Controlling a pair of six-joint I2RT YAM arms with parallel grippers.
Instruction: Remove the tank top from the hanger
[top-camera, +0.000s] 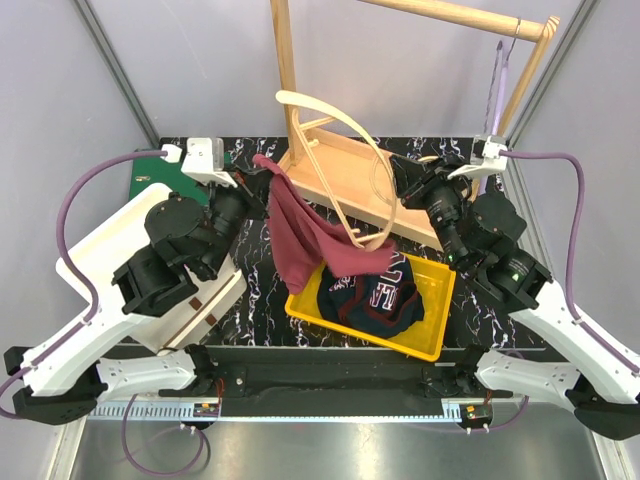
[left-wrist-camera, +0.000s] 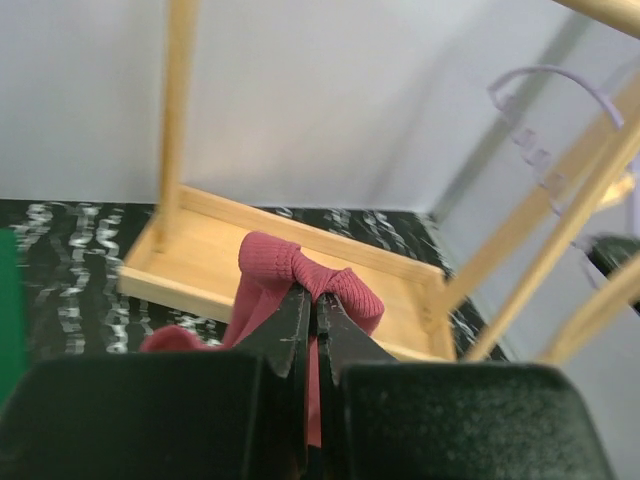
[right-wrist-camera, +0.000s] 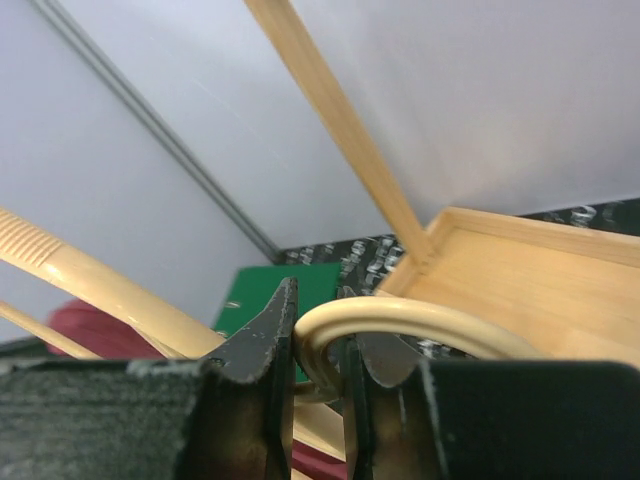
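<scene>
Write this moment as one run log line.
left gripper: shut on tank top | right gripper: shut on hanger | tank top: hangs over yellow bin

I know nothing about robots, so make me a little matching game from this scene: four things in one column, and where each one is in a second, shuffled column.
Things
1. red tank top
2. cream hanger
3. navy clothing
4. purple hanger

Places
A. lying in the yellow bin
B. hanging from the wooden rail
C. pinched in the left gripper
D. clamped in the right gripper

Pairs: 1-C, 2-D, 3-A, 4-B.
</scene>
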